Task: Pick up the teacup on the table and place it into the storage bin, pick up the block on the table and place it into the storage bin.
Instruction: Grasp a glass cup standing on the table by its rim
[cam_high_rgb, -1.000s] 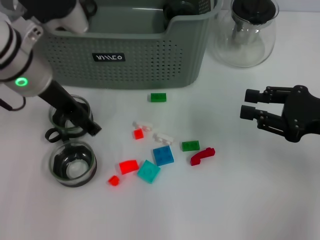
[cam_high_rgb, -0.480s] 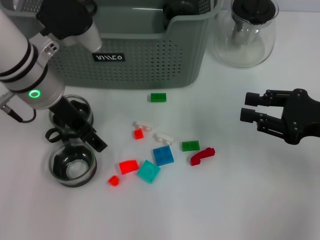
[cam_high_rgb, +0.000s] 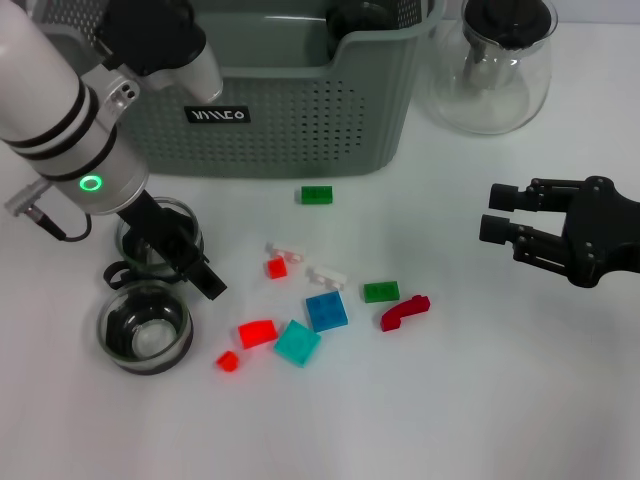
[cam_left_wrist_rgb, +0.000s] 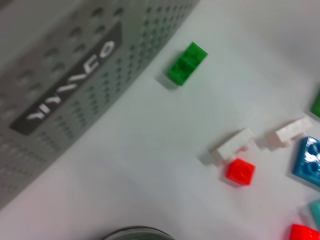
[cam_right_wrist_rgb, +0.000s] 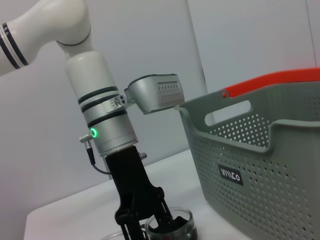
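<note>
Nearest on the white surface (cam_high_rgb: 480, 400) sits a clear glass teacup (cam_high_rgb: 145, 327); just behind it, the left pincer (cam_high_rgb: 180, 262) reaches into a second glass teacup (cam_high_rgb: 158, 232), fingers' state unclear. The right pincer (cam_high_rgb: 505, 226) hovers spread. Farthest, the grey-green perforated plastic storage bin (cam_high_rgb: 290, 120) bears a black label (cam_high_rgb: 217, 115) with unreadable white letters.

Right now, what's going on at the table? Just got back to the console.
The left gripper is down at the two glass teacups near the table's left edge, reaching into the one closer to the storage bin; neither cup is lifted yet. The right gripper hangs idle, open, over the right side. The loose blocks lie scattered mid-table, with a green block just in front of the bin. A glass pot stands beside the bin.
</note>
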